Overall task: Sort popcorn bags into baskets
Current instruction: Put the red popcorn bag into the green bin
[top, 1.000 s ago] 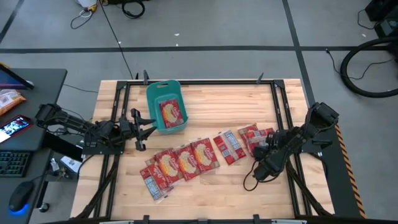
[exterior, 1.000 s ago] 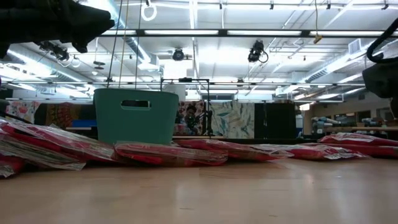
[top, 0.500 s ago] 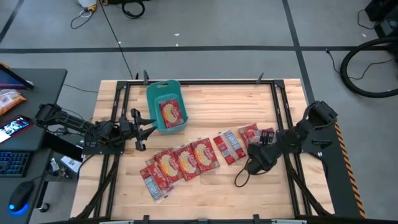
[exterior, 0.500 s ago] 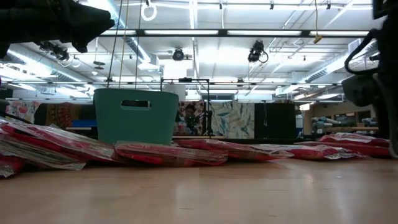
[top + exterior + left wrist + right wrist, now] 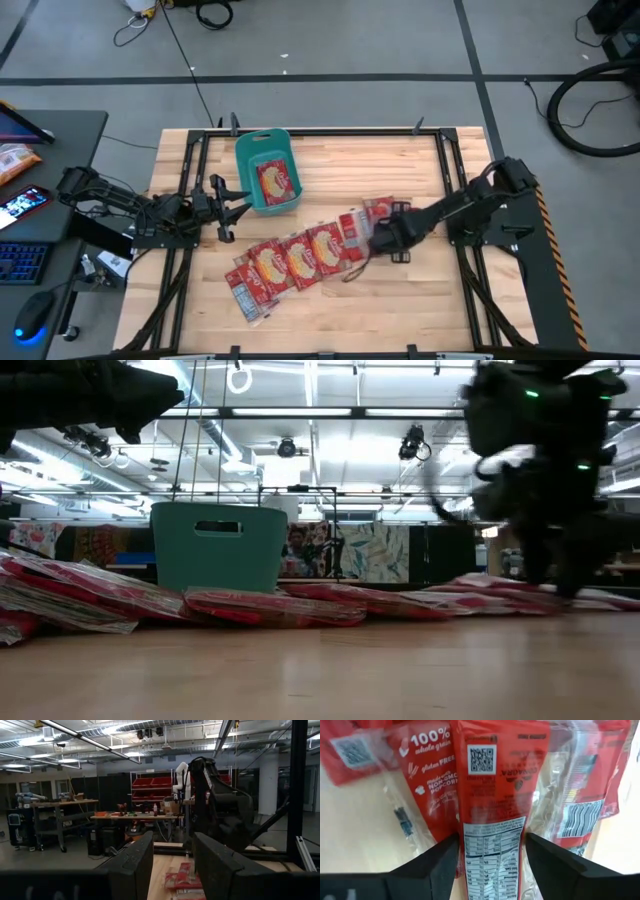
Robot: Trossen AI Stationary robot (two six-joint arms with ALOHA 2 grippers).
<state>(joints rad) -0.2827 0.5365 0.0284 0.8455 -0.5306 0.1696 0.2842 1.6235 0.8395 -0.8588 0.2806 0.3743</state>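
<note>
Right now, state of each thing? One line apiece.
Teal basket: upright, one popcorn bag lying inside.
Popcorn bags on table: flat, overlapping in a row.
Right gripper: closing, fingers either side of a back-side-up bag.
Left gripper: open, empty, beside the basket.

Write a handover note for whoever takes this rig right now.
Right gripper: low over the right end of the popcorn bags row, jaws closing against both edges of one back-side-up bag.
Left gripper: waiting beside the teal basket, jaws open, empty.
Done: one bag in the basket.
Left: the row of bags overlapping across the table.
</note>
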